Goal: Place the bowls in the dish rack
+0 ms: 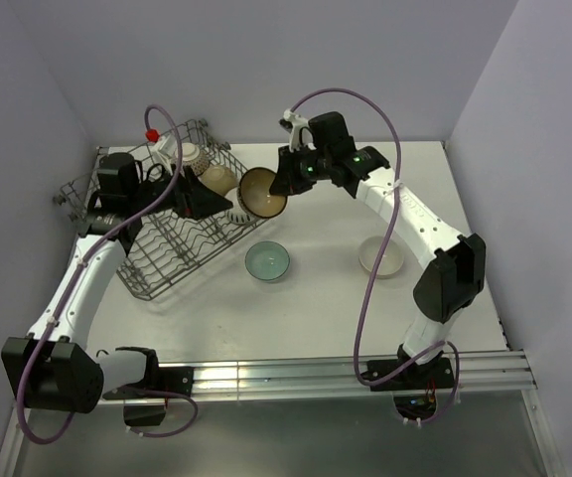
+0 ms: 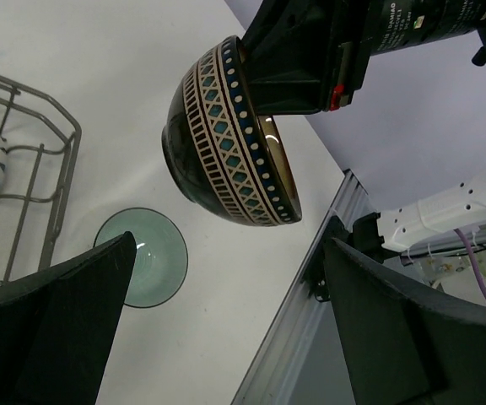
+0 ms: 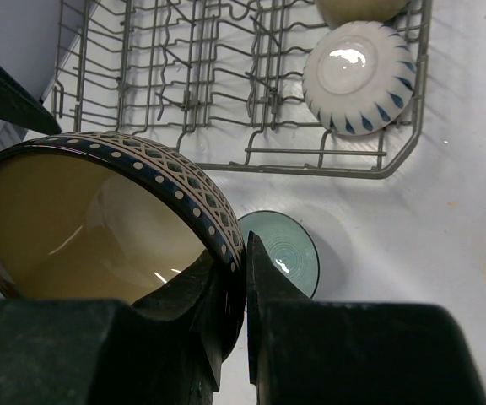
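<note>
The grey wire dish rack (image 1: 167,248) lies at the left of the table. It holds a cream bowl (image 1: 216,179) and a white bowl with blue marks (image 1: 189,154), which also shows in the right wrist view (image 3: 361,76). My right gripper (image 1: 284,184) is shut on the rim of a dark patterned bowl (image 1: 263,192) with a cream inside (image 3: 99,219), held tilted in the air by the rack's right end. My left gripper (image 1: 221,204) is open and empty over the rack, facing that bowl (image 2: 226,135). A green bowl (image 1: 267,260) and a cream bowl (image 1: 380,256) sit on the table.
The rack's wire side (image 2: 57,177) is left of my left gripper's fingers. The table's front rail (image 1: 346,373) runs along the near edge. Walls close off the back and both sides.
</note>
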Tool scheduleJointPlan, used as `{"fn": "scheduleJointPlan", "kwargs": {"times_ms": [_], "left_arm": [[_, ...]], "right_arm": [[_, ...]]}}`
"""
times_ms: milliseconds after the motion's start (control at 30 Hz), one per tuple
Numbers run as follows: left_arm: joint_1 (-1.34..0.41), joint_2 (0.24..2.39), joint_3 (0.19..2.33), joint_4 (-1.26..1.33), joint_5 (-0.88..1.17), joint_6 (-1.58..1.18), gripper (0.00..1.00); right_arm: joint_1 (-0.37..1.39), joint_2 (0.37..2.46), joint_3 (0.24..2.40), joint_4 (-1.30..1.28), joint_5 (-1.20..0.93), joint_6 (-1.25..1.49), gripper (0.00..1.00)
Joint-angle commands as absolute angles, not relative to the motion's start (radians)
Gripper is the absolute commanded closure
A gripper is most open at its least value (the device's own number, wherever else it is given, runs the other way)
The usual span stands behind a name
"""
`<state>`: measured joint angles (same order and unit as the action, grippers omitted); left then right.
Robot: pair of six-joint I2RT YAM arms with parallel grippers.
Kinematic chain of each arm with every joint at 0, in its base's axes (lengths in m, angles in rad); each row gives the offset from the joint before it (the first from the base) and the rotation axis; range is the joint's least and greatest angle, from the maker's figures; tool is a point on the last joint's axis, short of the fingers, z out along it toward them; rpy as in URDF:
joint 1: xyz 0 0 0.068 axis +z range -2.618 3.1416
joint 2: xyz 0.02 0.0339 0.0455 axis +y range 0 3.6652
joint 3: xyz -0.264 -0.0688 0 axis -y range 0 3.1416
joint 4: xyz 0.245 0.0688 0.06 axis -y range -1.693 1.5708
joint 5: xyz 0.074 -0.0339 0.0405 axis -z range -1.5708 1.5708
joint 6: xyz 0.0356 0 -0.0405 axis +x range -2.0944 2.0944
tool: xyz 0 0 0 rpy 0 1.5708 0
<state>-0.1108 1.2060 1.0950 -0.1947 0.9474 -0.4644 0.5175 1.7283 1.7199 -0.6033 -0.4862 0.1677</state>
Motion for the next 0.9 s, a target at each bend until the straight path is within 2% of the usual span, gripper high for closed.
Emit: {"fn": "scheduleJointPlan", "kwargs": {"times_ms": [0, 267, 500, 867], "left_arm": [[-0.130, 1.166, 1.063, -0.147, 0.924, -0.469, 0.00], [-0.153, 1.221, 0.986, -0.086, 0.948, -0.624, 0.02], [-0.196, 1.215, 0.911, 0.086, 0.950, -0.765, 0.01], [-0.230, 1.203, 0.850, 0.276, 0.894, -0.905, 0.06]], "right_arm": [[0.545, 1.675, 1.709, -0.497, -0.491, 0.193, 1.00], [0.574, 1.672, 1.694, -0.476, -0.502, 0.202, 1.00], [0.580, 1.674, 1.686, -0.465, -0.517, 0.210, 1.00], [0.584, 1.684, 1.681, -0.453, -0.552, 0.235, 1.00]]}}
